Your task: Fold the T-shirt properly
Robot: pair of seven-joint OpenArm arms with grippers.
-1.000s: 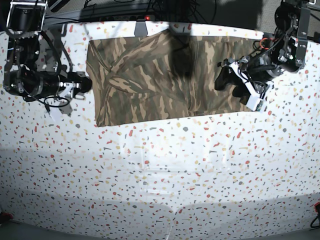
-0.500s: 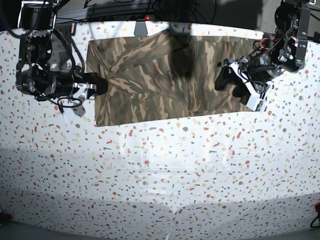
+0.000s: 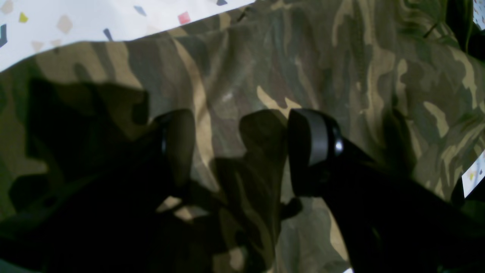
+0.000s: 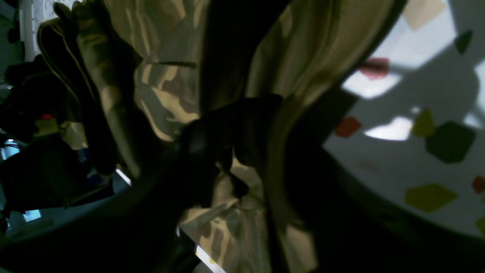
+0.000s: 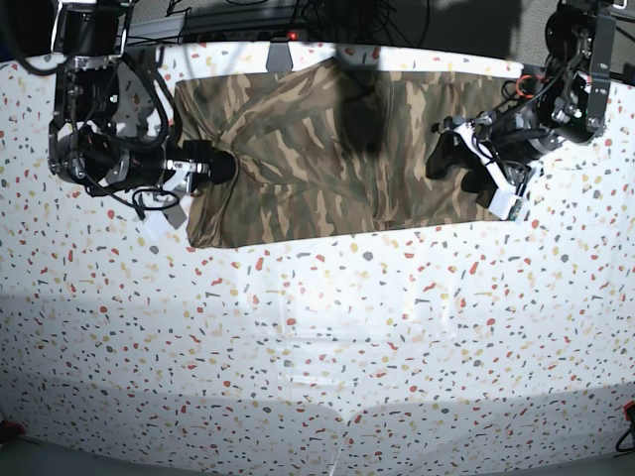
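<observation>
Speckled white counter (image 5: 317,327), your camouflage T-shirt (image 5: 327,149) folded into a wide band, left end effector (image 3: 242,151) agape above it, right end effector (image 4: 212,151) closing on its bunched edge

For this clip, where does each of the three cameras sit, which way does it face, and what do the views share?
Base: high above, facing down on the speckled table; shows both arms, right gripper, left gripper.
Left wrist: on the left arm, looking along the open left gripper at the T-shirt.
Right wrist: on the right arm, close to bunched T-shirt cloth around the right gripper.
Shared: all three show the T-shirt and table.
</observation>
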